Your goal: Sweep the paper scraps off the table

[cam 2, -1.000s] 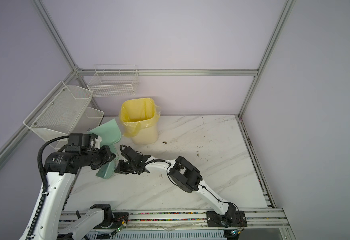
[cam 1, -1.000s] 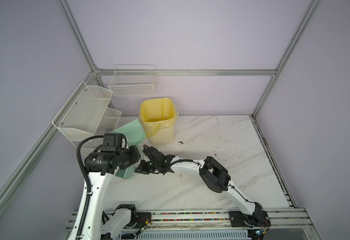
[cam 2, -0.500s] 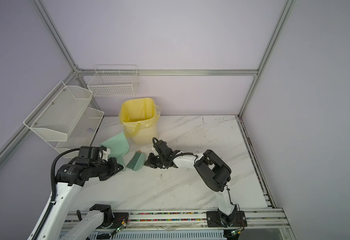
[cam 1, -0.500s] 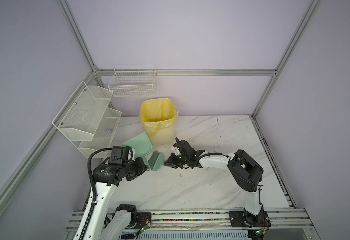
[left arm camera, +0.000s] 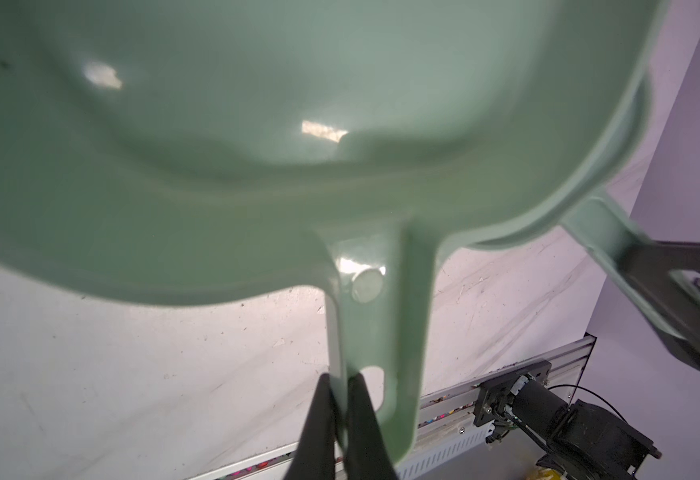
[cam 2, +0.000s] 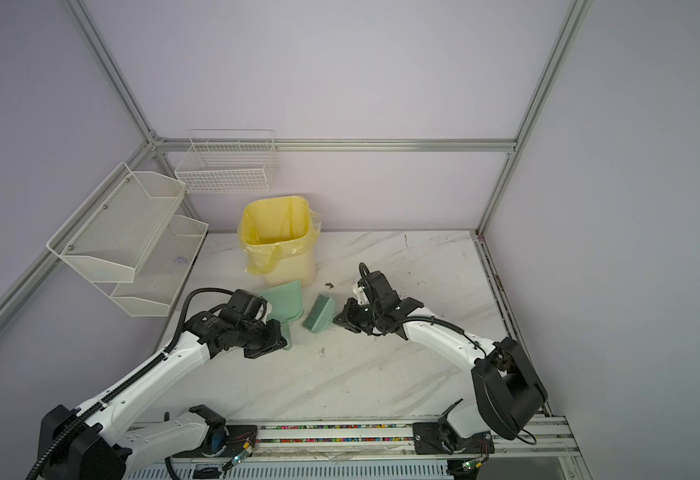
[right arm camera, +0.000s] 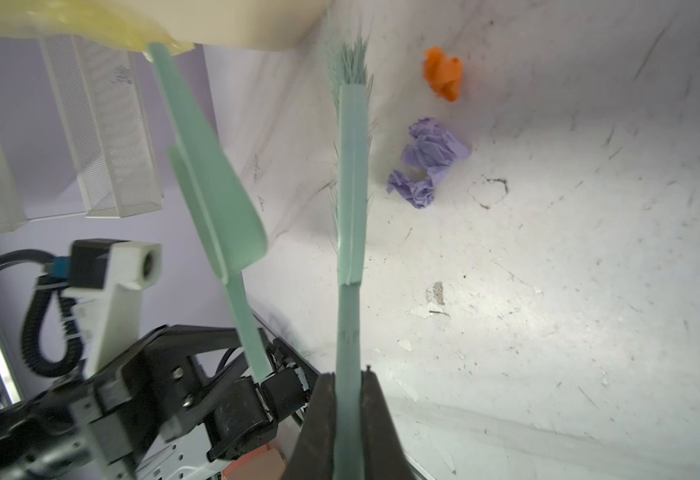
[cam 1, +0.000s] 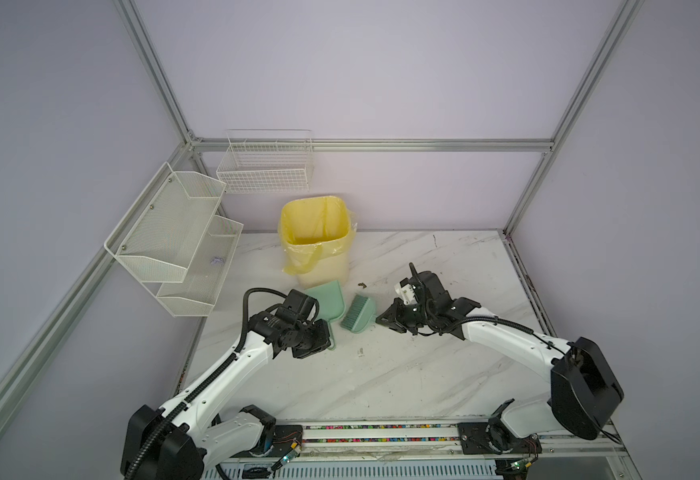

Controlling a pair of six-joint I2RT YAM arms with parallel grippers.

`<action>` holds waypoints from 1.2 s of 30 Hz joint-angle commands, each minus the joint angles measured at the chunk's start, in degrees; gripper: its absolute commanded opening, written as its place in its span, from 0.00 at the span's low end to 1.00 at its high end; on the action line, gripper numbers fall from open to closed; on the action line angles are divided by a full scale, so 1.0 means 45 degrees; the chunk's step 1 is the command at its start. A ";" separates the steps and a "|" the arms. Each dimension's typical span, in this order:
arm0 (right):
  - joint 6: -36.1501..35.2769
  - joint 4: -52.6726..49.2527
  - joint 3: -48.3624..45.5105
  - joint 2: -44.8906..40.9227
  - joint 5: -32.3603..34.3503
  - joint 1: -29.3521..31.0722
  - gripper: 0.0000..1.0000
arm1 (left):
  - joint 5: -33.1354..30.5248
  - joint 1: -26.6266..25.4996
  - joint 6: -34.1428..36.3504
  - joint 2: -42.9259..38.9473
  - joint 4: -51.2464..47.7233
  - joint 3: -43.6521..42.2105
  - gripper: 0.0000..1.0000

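Left arm: the left gripper [left arm camera: 339,401] has its jaws clamped on the handle end of the pale green plastic dustpan [cam 1: 328,300].
Right arm: the right gripper [right arm camera: 347,401] has its jaws clamped on the flat handle of the pale green plastic hand brush [cam 1: 359,319].
Tool positions: the dustpan sits just in front of the cream bin lined with a yellow bag [cam 1: 317,239]. The brush is just beside the dustpan and apart from it.
Table scraps: a crumpled orange paper scrap [right arm camera: 443,74] and a crumpled lilac paper scrap [right arm camera: 431,160] lie on the white grey-veined table [cam 1: 423,374]. Both are near the brush head, on the side away from the dustpan.
Shelf: a small lilac bit [cam 1: 217,260] lies in the lower tier of the white wire mesh shelves [cam 1: 165,232].
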 commanded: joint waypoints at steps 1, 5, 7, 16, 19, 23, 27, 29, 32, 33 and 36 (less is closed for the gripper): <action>-0.0981 -0.1759 0.0950 -0.0420 0.0093 -0.0430 0.00 | -0.0308 -0.0062 0.0264 0.0228 0.0684 0.0814 0.00; -0.2239 -0.3098 0.1748 -0.0206 0.0319 -0.1230 0.00 | -0.0222 -0.0175 0.0220 0.0453 0.0716 0.0403 0.00; -0.2761 -0.3483 0.2053 -0.0071 0.0232 -0.1563 0.00 | -0.0190 -0.0246 0.0158 0.0349 0.0713 0.0167 0.00; -0.6230 -0.6879 0.6100 0.1592 0.3885 -0.2128 0.00 | 0.0166 -0.0997 -0.0161 -0.0115 0.0713 -0.1121 0.00; -0.6803 -0.6993 0.6590 0.1944 0.4370 -0.2131 0.00 | 0.0237 -0.1200 -0.0249 -0.0223 0.0680 -0.1270 0.00; -0.7511 -0.7509 0.7210 0.2522 0.5229 -0.2134 0.00 | 0.0370 -0.1669 -0.0403 -0.0236 0.0590 -0.1266 0.00; -0.8003 -0.7965 0.7888 0.2945 0.6440 -0.2129 0.00 | 0.0254 -0.2338 -0.0575 -0.0063 0.0445 -0.1195 0.00; -0.8163 -0.8106 0.8101 0.3098 0.6815 -0.2133 0.00 | 0.0239 -0.2623 -0.0663 0.0015 0.0414 -0.1179 0.00; -0.8493 -0.8243 0.8328 0.3335 0.7245 -0.2131 0.00 | 0.0238 -0.2887 -0.0778 0.0079 0.0382 -0.1160 0.00; -0.8588 -0.8283 0.8383 0.3421 0.7245 -0.2123 0.00 | 0.0257 -0.2948 -0.0800 0.0079 0.0371 -0.1161 0.00; -0.8746 -0.8247 0.8429 0.3683 0.7476 -0.2126 0.00 | 0.0322 -0.3180 -0.0927 0.0045 0.0305 -0.1135 0.00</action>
